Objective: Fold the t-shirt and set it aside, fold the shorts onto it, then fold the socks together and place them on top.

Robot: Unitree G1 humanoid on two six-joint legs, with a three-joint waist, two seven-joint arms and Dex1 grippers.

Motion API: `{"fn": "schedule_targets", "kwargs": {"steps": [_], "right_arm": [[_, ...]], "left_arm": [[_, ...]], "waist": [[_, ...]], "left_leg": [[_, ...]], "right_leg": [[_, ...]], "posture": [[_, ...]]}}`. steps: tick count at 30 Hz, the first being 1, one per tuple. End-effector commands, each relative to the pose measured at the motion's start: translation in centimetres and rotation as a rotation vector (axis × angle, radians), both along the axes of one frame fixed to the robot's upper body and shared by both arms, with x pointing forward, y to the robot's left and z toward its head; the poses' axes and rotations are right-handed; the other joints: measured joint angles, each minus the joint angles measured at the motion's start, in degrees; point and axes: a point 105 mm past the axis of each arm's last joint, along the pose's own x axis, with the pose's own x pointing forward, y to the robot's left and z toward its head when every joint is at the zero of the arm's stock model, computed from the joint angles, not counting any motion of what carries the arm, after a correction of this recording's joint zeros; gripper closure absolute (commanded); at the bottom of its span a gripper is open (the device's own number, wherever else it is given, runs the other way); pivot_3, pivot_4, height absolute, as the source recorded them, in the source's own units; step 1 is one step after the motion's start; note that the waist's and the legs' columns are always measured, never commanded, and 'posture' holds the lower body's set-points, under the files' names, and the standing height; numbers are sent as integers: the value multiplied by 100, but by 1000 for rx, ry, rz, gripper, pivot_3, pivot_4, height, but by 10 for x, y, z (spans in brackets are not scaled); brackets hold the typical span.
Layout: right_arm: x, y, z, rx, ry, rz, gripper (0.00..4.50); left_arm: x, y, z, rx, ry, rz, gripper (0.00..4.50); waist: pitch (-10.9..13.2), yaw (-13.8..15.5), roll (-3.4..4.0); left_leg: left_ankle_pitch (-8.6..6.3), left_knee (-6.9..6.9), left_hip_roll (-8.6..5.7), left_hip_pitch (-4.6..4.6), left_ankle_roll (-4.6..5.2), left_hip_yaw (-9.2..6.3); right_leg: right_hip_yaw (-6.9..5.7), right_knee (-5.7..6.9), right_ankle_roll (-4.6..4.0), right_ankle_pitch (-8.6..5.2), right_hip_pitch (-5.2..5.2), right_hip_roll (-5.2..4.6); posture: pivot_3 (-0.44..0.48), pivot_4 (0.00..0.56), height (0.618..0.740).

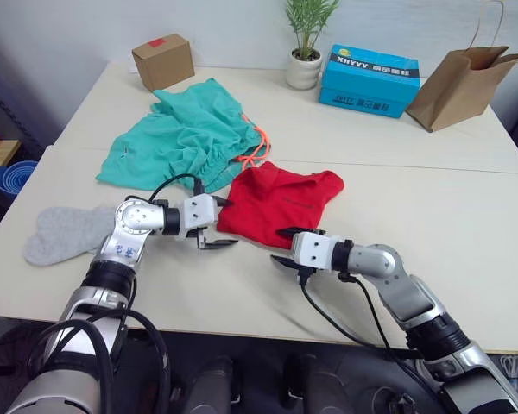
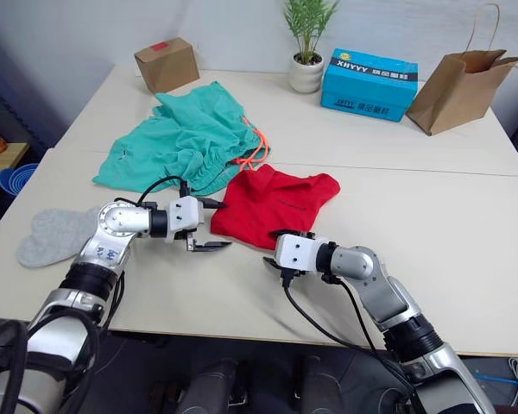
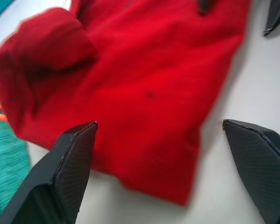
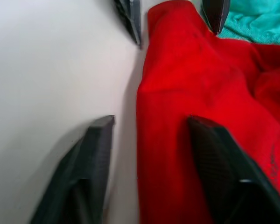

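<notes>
The red t-shirt (image 1: 281, 200) lies crumpled near the middle of the white table (image 1: 466, 224), its near edge between the two grippers. The left gripper (image 1: 217, 226) sits at the shirt's 8 o'clock corner, fingers spread apart and holding nothing, one finger over the cloth's edge. The right gripper (image 1: 287, 247) lies at the shirt's 6 o'clock edge, about half open and also empty, straddling the hem. The teal shorts (image 1: 186, 138) lie at the shirt's 10 o'clock, touching it; the grey socks (image 1: 65, 231) rest at 9 o'clock, beyond the left arm.
</notes>
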Motion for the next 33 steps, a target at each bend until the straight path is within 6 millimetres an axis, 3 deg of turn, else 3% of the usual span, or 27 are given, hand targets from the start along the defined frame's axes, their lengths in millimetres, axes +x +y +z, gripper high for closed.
{"fn": "schedule_targets", "kwargs": {"steps": [1, 4, 7, 11, 15, 19, 27, 33], "right_arm": [[8, -10, 0, -26, -53, -41, 3343], [6, -16, -3, -35, -54, -41, 4404], [5, -22, -4, -38, -51, -44, 4500], [-13, -28, -4, -12, -2, 25, 4500], [-38, -47, -5, -1, 53, 45, 4500], [-61, -58, -10, -21, 100, 69, 4500], [-95, -73, -20, 2, 218, 44, 4500], [-103, -71, -21, 58, 272, 14, 4500]], "left_arm": [[4, 3, -12, 61, 2, 27, 1252], [0, 5, -21, 92, 27, 10, 2176], [-12, 3, -34, 116, 75, -47, 3167], [-45, -4, -43, 66, 183, -146, 4447], [-81, -11, -32, 66, 239, -252, 4478], [-99, -9, -28, 81, 255, -252, 4478], [-143, -11, -46, 57, 329, -178, 4478], [-146, -11, -42, -5, 357, -111, 4478]], "waist": [[0, -7, 0], [-2, -11, 0], [-5, -13, 2], [-16, -32, 12], [-19, -20, 17], [-18, -16, 18], [-16, -3, 23], [-15, 63, 24]], "left_leg": [[0, 0, 0, 1, 1, -1], [1, 0, 1, 3, 0, -4], [1, 1, 1, 3, 0, -5], [1, -2, 5, 5, 0, -5], [-6, -8, 14, 2, 0, -13], [-10, -7, 16, 11, 2, -17], [-51, -8, 28, 41, -22, -23], [-69, -9, 35, 64, -39, -23]], "right_leg": [[0, 0, 0, 4, 1, 0], [0, 0, -4, 7, 2, -3], [-1, 1, -4, 7, 3, -5], [-2, 0, -4, 7, 7, -4], [-9, -19, -4, 7, 21, 8], [-9, -30, -4, 7, 37, 9], [-4, -49, -13, 1, 59, 6], [-5, -48, -19, -9, 79, 11]], "posture": [[0, 150, 740], [0, 150, 740], [0, 150, 740], [0, 150, 740], [0, 150, 740], [0, 150, 740], [0, 150, 740], [0, 150, 740]]}}
